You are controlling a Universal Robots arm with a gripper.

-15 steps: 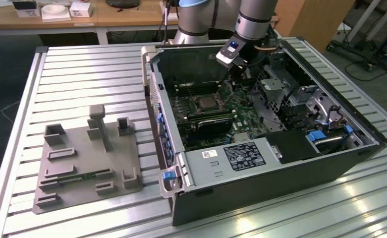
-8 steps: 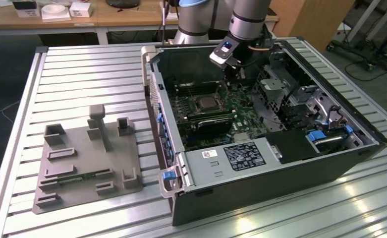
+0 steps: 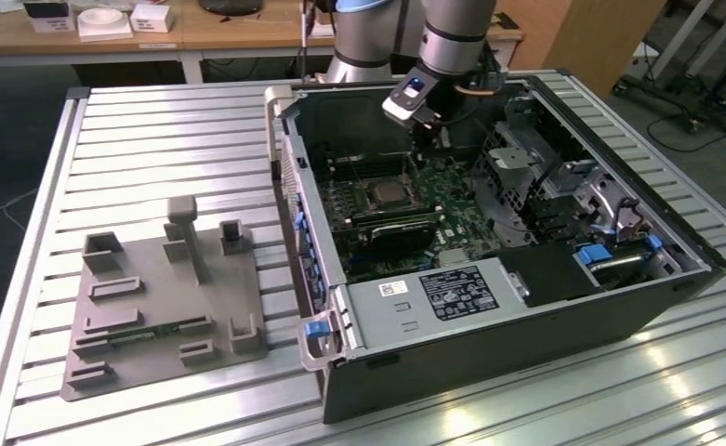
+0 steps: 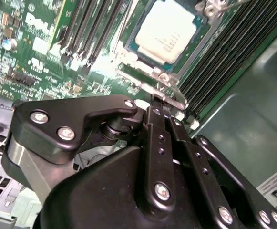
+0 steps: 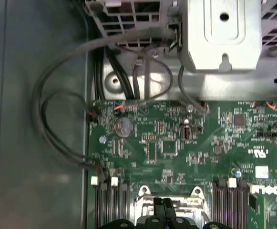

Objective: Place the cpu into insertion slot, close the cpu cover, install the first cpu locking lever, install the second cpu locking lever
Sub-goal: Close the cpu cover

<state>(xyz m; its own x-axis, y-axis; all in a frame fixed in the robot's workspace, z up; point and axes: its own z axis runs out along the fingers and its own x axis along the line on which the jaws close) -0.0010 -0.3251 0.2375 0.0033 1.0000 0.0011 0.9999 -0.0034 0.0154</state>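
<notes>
Second wrist view: the cpu (image 4: 167,31) lies flat in its slot on the green board (image 4: 95,86), just past the gripper (image 4: 159,107). The 2 jaws are pressed together, tips right at the near edge of the cpu cover (image 4: 174,95). The exterior view adds the open case (image 3: 487,362) on the table (image 3: 151,130), with the cpu near the board's middle.

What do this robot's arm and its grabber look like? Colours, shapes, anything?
The arm is a thick silver-grey tube with a pale blue cap at one joint and a small box with a blue spot near the wrist. The gripper is black: flat linked bars pinned with shiny silver screws.
</notes>
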